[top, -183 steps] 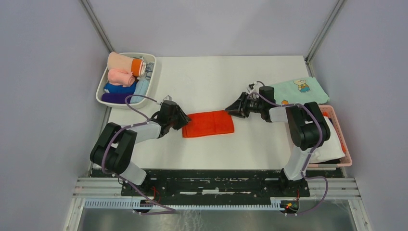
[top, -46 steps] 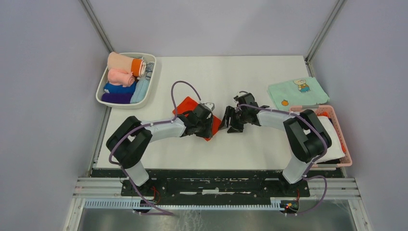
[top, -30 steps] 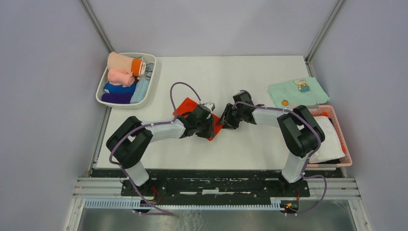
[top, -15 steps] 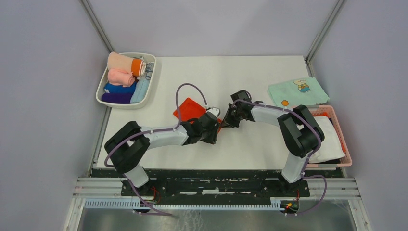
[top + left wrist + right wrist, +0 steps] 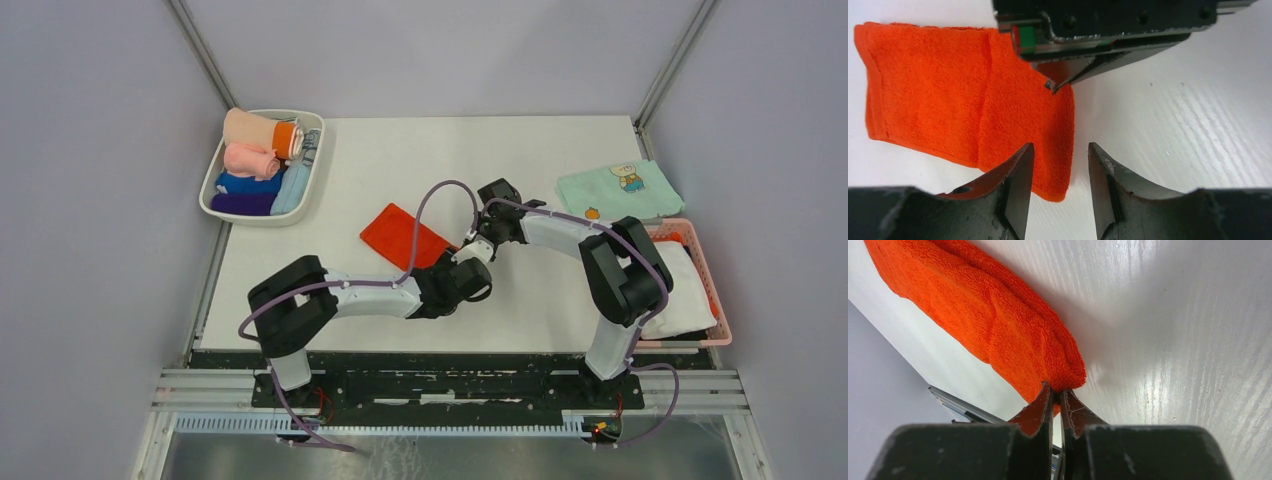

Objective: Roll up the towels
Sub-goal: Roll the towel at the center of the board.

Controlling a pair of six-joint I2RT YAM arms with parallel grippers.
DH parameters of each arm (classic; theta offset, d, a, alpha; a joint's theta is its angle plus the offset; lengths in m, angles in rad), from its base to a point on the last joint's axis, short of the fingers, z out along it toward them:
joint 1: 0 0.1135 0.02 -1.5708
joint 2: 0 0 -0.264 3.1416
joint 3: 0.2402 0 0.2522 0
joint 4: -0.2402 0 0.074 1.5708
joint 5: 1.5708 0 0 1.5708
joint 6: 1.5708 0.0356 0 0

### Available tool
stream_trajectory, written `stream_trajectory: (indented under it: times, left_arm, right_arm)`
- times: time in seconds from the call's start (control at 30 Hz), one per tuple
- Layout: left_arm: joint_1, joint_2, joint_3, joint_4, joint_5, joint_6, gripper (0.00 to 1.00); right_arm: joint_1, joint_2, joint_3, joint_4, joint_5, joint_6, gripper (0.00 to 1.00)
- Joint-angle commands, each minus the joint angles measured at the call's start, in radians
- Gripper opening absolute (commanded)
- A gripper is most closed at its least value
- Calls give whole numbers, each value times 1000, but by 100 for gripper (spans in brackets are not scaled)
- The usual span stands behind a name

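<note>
Starting from the top: can make out one red-orange towel (image 5: pixel 398 230) lying flat and folded near the middle of the surface (image 5: pixel 540 310), set at a slant, its right corner lost under the two wrists crowding in over it. Can't read either grip from up here, too small and too tangled.

Switching to the right wrist: plainly shows the right fingers (image 5: pixel 1035 412) pressed together, clamped on the thick folded edge of the towel, with the rest of the cloth stretching away to the upper left. Can't tell whether that pinched edge sits on the surface or just off it.

Over to the left wrist: shows the left fingers (image 5: pixel 1015 185) standing apart, gripping nothing, with the towel's near corner showing in the gap between them. Also catches the right arm's tip head-on, biting the towel's far edge. Impossible to say whether the left fingers touch the cloth.

Back on top for what neither wrist gives: a white bin (image 5: pixel 212 190) at the far left corner packed with rolled cloths (image 5: pixel 250 160), a mint-green cloth (image 5: pixel 620 190) with a cartoon print flat at the far right edge, a pink basket (image 5: pixel 705 275) at the right edge holding a white cloth (image 5: pixel 695 295). Slivers of red-orange there too, mostly hidden under the white cloth.
</note>
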Motion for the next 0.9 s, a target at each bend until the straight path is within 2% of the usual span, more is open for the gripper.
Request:
stream_trajectory:
  times: [0.0, 0.17, 0.37, 0.47, 0.5, 0.57, 0.63, 0.87]
  left_arm:
    - [-8, 57, 56, 48, -127, 93, 50]
    - [-7, 103, 72, 37, -140, 89, 41]
    - [-6, 100, 61, 22, -106, 43, 13]
    - [3, 79, 46, 29, -64, 21, 3]
    - [9, 69, 40, 33, -40, 12, 3]
    - [34, 47, 23, 46, 37, -12, 3]
    - [78, 20, -2, 70, 174, -48, 3]
    - [297, -52, -133, 223, 627, -218, 3]
  right_arm:
    - [3, -5, 35, -12, -15, 17, 12]
    - [3, -11, 29, -9, -15, 16, 13]
    - [1, -26, 5, 34, -15, 11, 17]
    - [-4, -47, -13, 71, -20, -6, 22]
    - [-7, -54, -18, 84, -26, -18, 24]
    - [-20, -77, -26, 101, -33, -42, 30]
    - [-37, -101, -42, 129, -46, -67, 35]
    - [-107, -162, -153, 288, -144, -89, 52]
